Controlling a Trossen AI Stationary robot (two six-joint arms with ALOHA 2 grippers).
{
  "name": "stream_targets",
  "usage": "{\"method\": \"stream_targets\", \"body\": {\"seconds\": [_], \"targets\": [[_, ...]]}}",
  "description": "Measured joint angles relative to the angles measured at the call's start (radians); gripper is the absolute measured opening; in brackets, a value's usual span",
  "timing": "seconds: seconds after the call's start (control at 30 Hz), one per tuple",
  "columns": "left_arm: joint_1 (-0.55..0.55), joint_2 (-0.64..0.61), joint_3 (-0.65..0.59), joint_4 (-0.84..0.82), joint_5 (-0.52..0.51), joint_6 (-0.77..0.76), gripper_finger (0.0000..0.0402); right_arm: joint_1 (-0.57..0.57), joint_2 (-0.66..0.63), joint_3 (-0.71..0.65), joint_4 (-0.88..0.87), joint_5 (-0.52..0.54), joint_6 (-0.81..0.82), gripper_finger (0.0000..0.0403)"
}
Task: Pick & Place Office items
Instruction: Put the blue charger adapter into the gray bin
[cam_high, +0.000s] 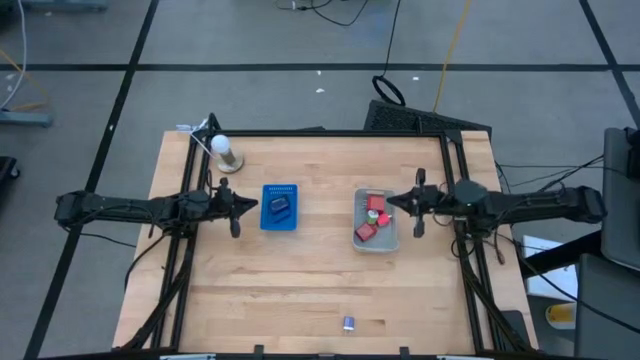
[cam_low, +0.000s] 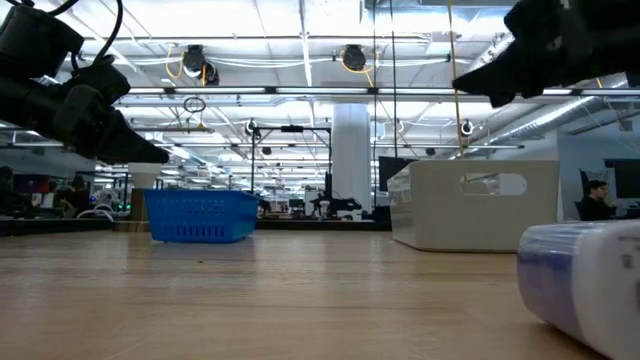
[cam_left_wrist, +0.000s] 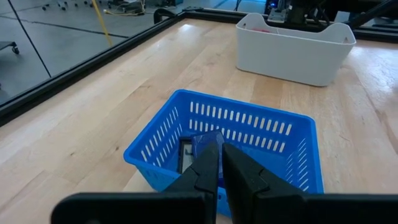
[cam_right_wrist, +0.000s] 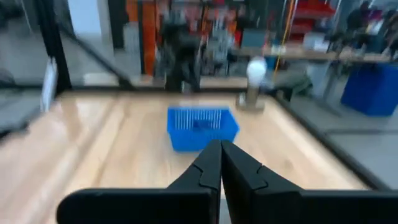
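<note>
A slotted blue tray (cam_high: 279, 207) sits left of the table's middle, holding a dark piece (cam_high: 280, 208) and a blue piece (cam_left_wrist: 205, 142). A pale bin (cam_high: 375, 222) to its right holds red pieces (cam_high: 372, 205) and a green-and-white one. One small blue-grey piece (cam_high: 348, 322) lies alone near the table's near edge and looms large in the low view (cam_low: 585, 275). My left gripper (cam_high: 236, 206) hovers shut just left of the blue tray (cam_left_wrist: 227, 143). My right gripper (cam_high: 398, 204) hovers shut at the bin's right rim, raised above the table (cam_low: 500, 75).
A white ball on a short stand (cam_high: 225, 150) rests near the far left corner. A black frame rail (cam_high: 330, 133) runs along the table's edges. Bare wood (cam_high: 300, 290) spreads between the containers and the near edge.
</note>
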Motion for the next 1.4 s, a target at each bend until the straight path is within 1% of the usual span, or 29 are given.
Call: {"method": "stream_targets", "body": {"seconds": [0.13,0.37,0.6,0.7,0.8,0.97,1.1,1.2,1.4], "targets": [[0.000,0.000,0.000,0.003,0.013,0.002,0.0021,0.025,0.071,0.049,0.027,-0.001,-0.014,0.0001],[0.000,0.001,0.000,0.006,0.013,0.002,0.0021,0.096,0.212,0.125,-0.005,0.000,-0.050,0.0001],[0.000,0.001,-0.001,0.012,0.014,-0.004,0.0021,0.205,0.381,0.267,-0.122,-0.001,-0.059,0.0001],[0.000,0.000,-0.001,0.012,0.019,-0.037,0.0021,0.265,0.460,0.317,-0.133,-0.001,-0.077,0.0002],[0.000,0.001,-0.001,0.011,0.045,-0.067,0.0021,0.324,0.540,0.370,-0.113,0.001,-0.114,0.0001],[0.000,0.000,-0.001,0.010,0.074,-0.133,0.0021,0.396,0.698,0.469,-0.132,0.002,-0.140,0.0007],[0.000,0.001,-0.001,0.010,0.068,-0.204,0.0021,0.430,0.813,0.587,-0.194,0.002,-0.087,0.0021],[0.000,0.000,-0.001,0.011,0.066,-0.256,0.0021,0.452,0.892,0.670,-0.257,0.002,-0.070,0.0038],[-0.003,0.000,-0.001,0.012,0.067,-0.290,0.0021,0.481,1.019,0.830,-0.312,0.000,0.012,0.0101]]}}
